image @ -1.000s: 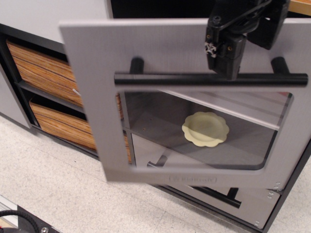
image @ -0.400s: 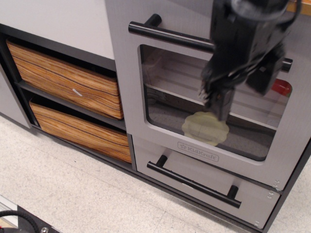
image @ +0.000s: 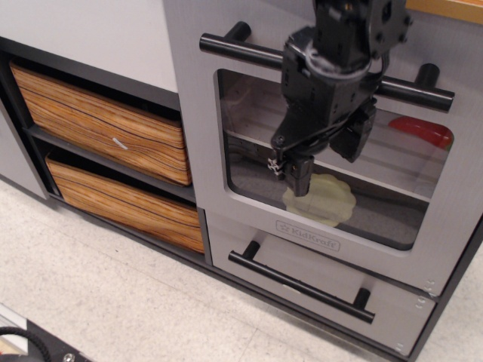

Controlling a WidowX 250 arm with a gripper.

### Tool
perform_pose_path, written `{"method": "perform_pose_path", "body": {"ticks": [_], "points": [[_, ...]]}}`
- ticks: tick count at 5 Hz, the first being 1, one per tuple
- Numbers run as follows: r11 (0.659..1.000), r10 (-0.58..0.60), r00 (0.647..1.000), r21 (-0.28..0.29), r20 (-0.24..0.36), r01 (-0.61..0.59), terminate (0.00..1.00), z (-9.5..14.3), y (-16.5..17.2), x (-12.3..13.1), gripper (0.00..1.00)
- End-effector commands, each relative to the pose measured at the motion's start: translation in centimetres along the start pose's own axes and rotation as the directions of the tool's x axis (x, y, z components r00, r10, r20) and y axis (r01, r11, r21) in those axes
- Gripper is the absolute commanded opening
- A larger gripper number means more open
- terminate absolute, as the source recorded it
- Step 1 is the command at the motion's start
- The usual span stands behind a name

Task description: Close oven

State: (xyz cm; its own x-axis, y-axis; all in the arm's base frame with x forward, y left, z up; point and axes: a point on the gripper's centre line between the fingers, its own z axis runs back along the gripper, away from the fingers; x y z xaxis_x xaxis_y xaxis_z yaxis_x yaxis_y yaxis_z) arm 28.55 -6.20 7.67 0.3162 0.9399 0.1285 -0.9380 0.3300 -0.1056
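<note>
The oven's brushed-grey door (image: 195, 128) stands flush with the cabinet front, closed. Its thick black bar handle (image: 249, 51) runs across the top, above the clear window (image: 392, 204). My gripper (image: 327, 160) hangs in front of the window, just below the handle, pointing down. Its two black fingers (image: 301, 175) are apart with nothing between them. It touches neither the handle nor the door, as far as I can tell. Through the window I see a pale yellow scalloped plate (image: 332, 205) on the oven floor and a red object (image: 426, 130) on the rack.
Below the oven sits the small grey KidKraft drawer (image: 249, 241) with a thin black handle (image: 302, 285). Two wood-grain drawers (image: 98, 124) fill the cabinet to the left. Pale speckled floor (image: 98, 302) lies in front.
The oven door swung from partly open to closed against the cabinet. My gripper left the handle, dropped in front of the window and then shifted a little left.
</note>
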Motion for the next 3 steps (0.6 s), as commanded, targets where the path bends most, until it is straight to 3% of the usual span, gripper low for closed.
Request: {"method": "perform_pose_path", "body": {"ticks": [1, 2, 3], "points": [[1.000, 0.007, 1.000, -0.012, 0.027, -0.007, 0.00, 1.81, -1.16, 1.70, 1.00], [1.000, 0.007, 1.000, -0.012, 0.027, -0.007, 0.00, 1.81, -1.16, 1.70, 1.00], [1.000, 0.007, 1.000, -0.012, 0.027, -0.007, 1.00, 1.81, -1.16, 1.70, 1.00]]}}
